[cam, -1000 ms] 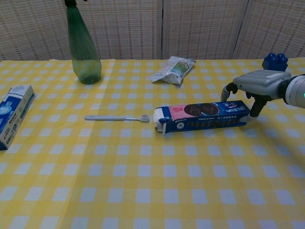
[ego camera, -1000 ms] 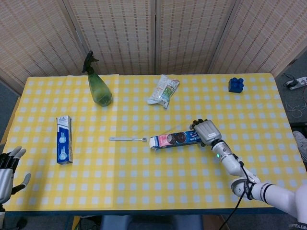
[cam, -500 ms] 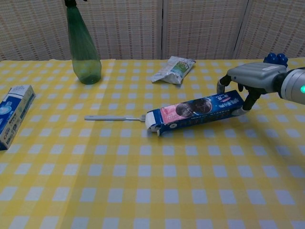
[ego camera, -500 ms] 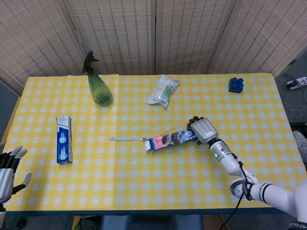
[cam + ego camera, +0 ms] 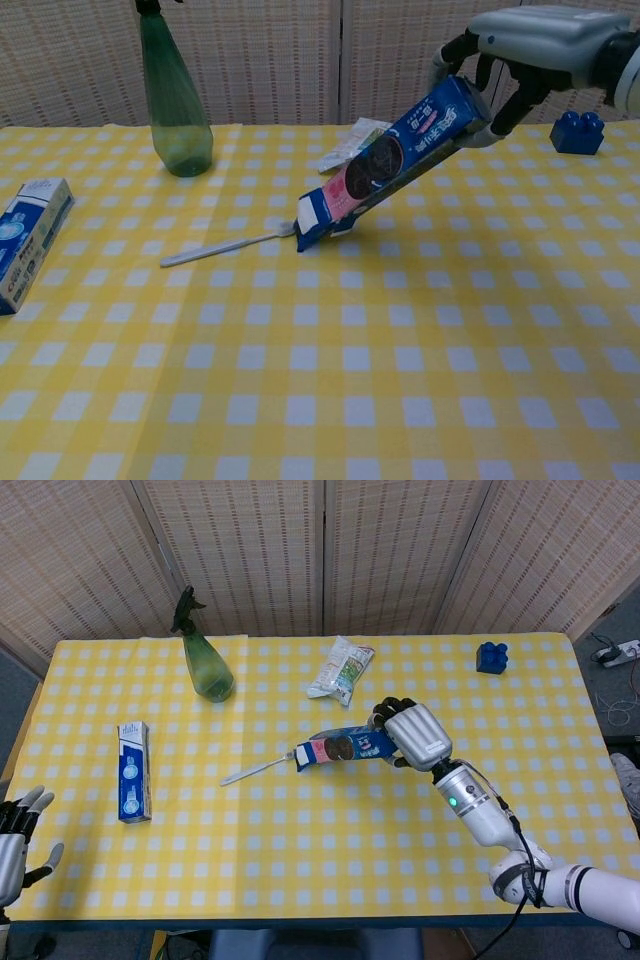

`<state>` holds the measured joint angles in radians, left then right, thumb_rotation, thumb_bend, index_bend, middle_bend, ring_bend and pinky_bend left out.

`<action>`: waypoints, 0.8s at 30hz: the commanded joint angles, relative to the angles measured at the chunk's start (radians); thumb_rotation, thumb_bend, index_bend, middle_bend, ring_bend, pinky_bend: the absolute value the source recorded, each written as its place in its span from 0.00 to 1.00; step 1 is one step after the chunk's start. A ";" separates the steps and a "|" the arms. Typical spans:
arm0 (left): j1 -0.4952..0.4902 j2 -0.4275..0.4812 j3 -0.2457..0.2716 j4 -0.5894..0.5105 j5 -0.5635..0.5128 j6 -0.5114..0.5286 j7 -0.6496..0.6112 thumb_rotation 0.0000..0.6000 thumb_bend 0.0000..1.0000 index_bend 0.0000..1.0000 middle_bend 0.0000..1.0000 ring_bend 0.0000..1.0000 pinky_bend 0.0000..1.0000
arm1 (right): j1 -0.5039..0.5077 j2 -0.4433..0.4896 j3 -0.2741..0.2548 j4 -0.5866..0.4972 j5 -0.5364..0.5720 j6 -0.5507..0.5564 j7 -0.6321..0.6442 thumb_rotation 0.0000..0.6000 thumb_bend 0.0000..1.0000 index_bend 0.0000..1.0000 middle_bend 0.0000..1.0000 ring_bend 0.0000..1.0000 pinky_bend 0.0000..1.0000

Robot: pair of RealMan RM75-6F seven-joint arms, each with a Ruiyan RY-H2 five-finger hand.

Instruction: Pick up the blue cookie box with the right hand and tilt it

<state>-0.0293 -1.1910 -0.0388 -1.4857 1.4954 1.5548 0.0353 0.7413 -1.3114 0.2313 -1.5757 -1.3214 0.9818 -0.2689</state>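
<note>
The blue cookie box [image 5: 340, 747] [image 5: 385, 165] is long, with a pink patch and a dark cookie picture. My right hand [image 5: 412, 734] [image 5: 525, 40] grips its far end from above and holds that end high. The box slopes down to the left, and its white lower end sits at or just above the tablecloth, against the head of a toothbrush [image 5: 255, 771] [image 5: 222, 247]. My left hand [image 5: 18, 832] hangs open off the table's front left corner, seen only in the head view.
A green spray bottle [image 5: 205, 660] [image 5: 174, 100] stands at the back left. A snack packet [image 5: 341, 669] [image 5: 352, 145] lies behind the box. A blue toy block [image 5: 491, 657] [image 5: 578, 132] sits back right. A blue-and-white toothpaste carton [image 5: 133, 771] [image 5: 28, 240] lies at the left.
My right hand has risen and moved back and left, lifting the box's gripped end from lying flat to a steep tilt. The lower end slid left and pushed the toothbrush askew.
</note>
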 commanded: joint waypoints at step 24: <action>-0.004 0.006 0.000 -0.026 0.024 0.012 0.022 1.00 0.33 0.19 0.12 0.14 0.09 | -0.114 0.136 -0.018 -0.160 -0.236 0.272 0.253 1.00 0.26 0.51 0.35 0.26 0.34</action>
<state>-0.0330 -1.1854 -0.0392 -1.5114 1.5195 1.5662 0.0575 0.6354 -1.1801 0.2217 -1.7281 -1.5369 1.2409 -0.0396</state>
